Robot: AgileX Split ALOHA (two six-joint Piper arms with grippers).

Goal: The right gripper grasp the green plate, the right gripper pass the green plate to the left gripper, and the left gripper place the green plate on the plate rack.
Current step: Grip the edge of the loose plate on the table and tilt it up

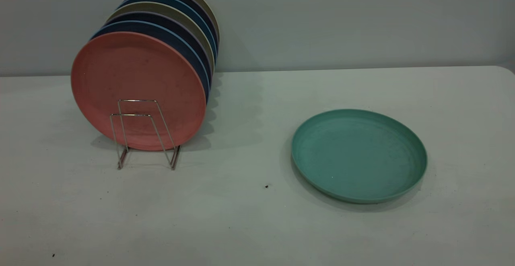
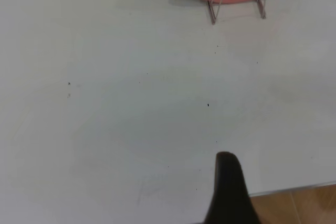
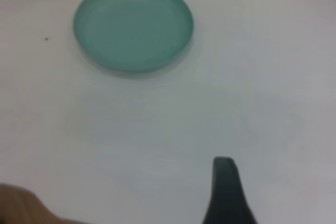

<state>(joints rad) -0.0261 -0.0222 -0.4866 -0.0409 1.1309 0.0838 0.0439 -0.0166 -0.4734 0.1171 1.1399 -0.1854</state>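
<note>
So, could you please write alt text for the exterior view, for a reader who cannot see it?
A green plate lies flat on a pale table, to the right of a wire plate rack. The rack holds a row of upright plates, a salmon-pink plate in front and darker blue plates behind it. No robot arm or claw appears in this view.

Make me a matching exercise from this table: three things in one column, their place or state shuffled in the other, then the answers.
Things:
1. green plate
2. pink plate
3. plate rack

States:
A. stands on edge at the front of a row of plates
B. thin wire loops, two of them bare in front
C. lies flat on the table, apart from the others

Pairs: 1-C, 2-A, 3-B
</note>
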